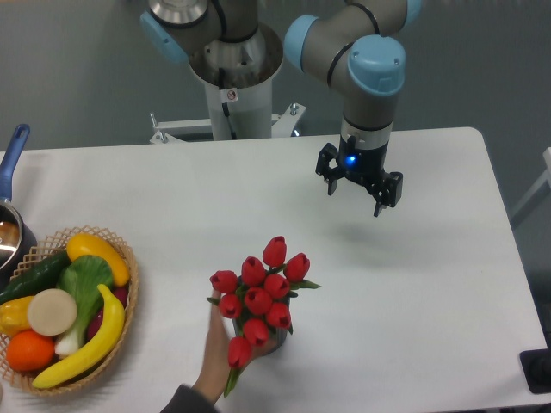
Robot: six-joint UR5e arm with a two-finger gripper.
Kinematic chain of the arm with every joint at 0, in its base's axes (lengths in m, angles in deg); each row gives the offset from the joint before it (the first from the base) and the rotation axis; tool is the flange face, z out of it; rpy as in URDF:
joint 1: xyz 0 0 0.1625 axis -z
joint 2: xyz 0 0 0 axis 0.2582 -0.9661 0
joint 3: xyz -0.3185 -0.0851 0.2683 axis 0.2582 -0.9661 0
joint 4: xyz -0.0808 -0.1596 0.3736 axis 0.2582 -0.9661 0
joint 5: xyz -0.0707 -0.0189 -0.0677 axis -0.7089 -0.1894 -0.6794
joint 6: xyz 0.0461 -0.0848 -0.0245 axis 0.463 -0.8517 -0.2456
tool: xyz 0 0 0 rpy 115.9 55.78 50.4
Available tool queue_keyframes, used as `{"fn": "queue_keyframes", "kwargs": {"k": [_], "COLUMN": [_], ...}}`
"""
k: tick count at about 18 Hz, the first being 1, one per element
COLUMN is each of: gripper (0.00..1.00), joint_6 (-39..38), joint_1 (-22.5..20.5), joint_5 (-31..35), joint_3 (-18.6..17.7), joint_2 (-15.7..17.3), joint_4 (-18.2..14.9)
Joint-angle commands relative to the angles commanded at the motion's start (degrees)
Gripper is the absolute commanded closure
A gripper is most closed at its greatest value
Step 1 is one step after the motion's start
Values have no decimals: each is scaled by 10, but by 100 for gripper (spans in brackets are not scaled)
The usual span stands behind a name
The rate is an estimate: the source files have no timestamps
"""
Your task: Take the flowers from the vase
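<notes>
Person's hand (209, 366) grips flowers (258, 297); gripper (360, 188) hovers apart, fingers spread.

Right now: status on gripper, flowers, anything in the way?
Gripper open, empty, hanging above the table, up and right of the flowers. Flowers in the vase. A person's hand on the vase, in the way.

Arm bent over, wrist pointing straight down. Pincer (359, 188) hangs in air, fingers spread apart, nothing in it.
</notes>
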Motion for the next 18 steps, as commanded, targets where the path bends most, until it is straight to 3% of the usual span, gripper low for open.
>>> {"fn": "queue_keyframes", "kwargs": {"k": [6,13,18], "gripper": [0,0,0], "joint_6": [4,0,-18], "joint_1": [1,-12,-11], "joint_5": [-19,-190,-313], "joint_3": [-5,-5,30], "joint_2": [-3,-32,-72], "joint_4": [15,73,74]}}
